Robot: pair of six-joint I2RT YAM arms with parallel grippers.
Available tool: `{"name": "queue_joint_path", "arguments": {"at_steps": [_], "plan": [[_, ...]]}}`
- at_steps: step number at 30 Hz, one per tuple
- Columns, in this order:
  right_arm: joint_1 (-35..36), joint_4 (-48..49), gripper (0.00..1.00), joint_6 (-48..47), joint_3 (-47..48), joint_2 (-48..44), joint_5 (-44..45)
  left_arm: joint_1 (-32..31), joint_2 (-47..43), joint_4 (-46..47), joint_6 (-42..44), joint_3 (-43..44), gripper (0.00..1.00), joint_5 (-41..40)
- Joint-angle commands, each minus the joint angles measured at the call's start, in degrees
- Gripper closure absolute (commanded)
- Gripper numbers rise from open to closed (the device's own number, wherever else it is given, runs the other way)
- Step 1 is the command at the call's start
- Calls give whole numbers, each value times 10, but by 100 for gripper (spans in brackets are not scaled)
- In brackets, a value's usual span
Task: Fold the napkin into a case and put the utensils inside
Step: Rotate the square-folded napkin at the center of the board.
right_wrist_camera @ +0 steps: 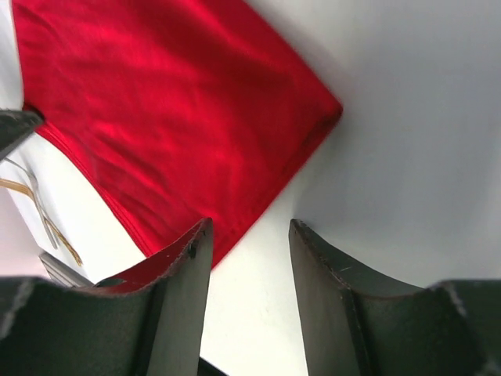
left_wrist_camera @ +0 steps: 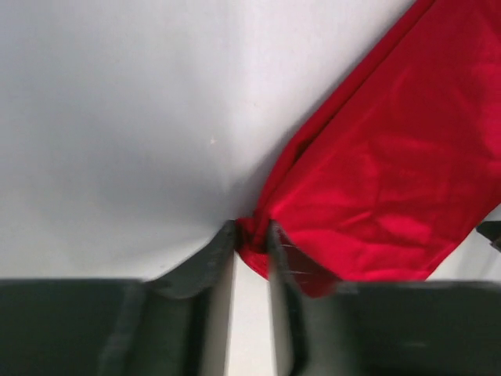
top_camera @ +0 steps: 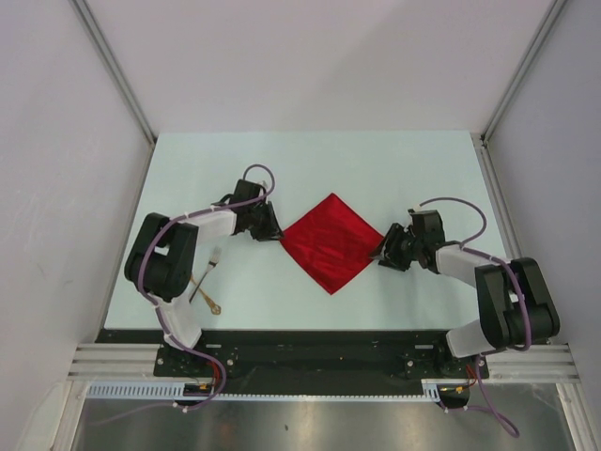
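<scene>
The red napkin (top_camera: 331, 242) lies as a diamond in the middle of the white table. My left gripper (top_camera: 279, 234) is at its left corner, shut on that corner; the left wrist view shows red cloth (left_wrist_camera: 368, 188) pinched between the fingertips (left_wrist_camera: 253, 235). My right gripper (top_camera: 379, 255) is open at the napkin's right corner, with the corner (right_wrist_camera: 325, 117) just ahead of it and nothing between its jaws (right_wrist_camera: 249, 235). A gold utensil and a silver fork lie at the near left by the left arm; they also show in the right wrist view (right_wrist_camera: 35, 211).
The white table (top_camera: 394, 169) ends at a black rail (top_camera: 310, 336) on the near side. Grey walls with metal posts stand left and right. The left arm's elbow (top_camera: 160, 258) hangs over the utensils.
</scene>
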Motion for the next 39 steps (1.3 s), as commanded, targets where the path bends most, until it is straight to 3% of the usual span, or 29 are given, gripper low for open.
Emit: {"name": "queue_joint_path", "arguments": {"at_steps": [1, 4, 9, 12, 15, 17, 20, 23, 29, 34, 36, 39], "plan": [[-7, 43, 52, 13, 7, 40, 30, 4, -6, 32, -2, -15, 83, 17], [-14, 41, 52, -8, 32, 71, 42, 3, -27, 54, -12, -50, 96, 20], [-20, 29, 52, -57, 94, 145, 51, -24, -93, 102, -70, -164, 97, 26], [-22, 21, 52, -81, 147, 177, 56, -68, -148, 177, -146, -253, 96, 29], [-21, -21, 51, -104, 214, 223, 49, -142, -200, 204, -198, -305, 79, -1], [-22, -55, 50, -115, 248, 241, 55, -184, -235, 183, -206, -317, 59, -16], [-20, -120, 47, -121, 254, 216, 103, -197, -270, 140, -196, -329, 42, -15], [-5, -166, 38, -130, 226, 147, 155, -197, -315, 86, -171, -331, 35, -21], [35, -184, 33, -88, 109, 26, 111, -191, -330, 12, -126, -276, 40, -54], [55, -168, 48, -47, 40, -35, 100, -154, -269, 34, -103, -246, 60, -1], [60, -157, 62, -40, 25, -49, 99, -143, -251, 55, -98, -239, 62, 34], [69, -148, 69, -31, 9, -58, 93, -137, -220, 49, -87, -209, 67, 45]]}}
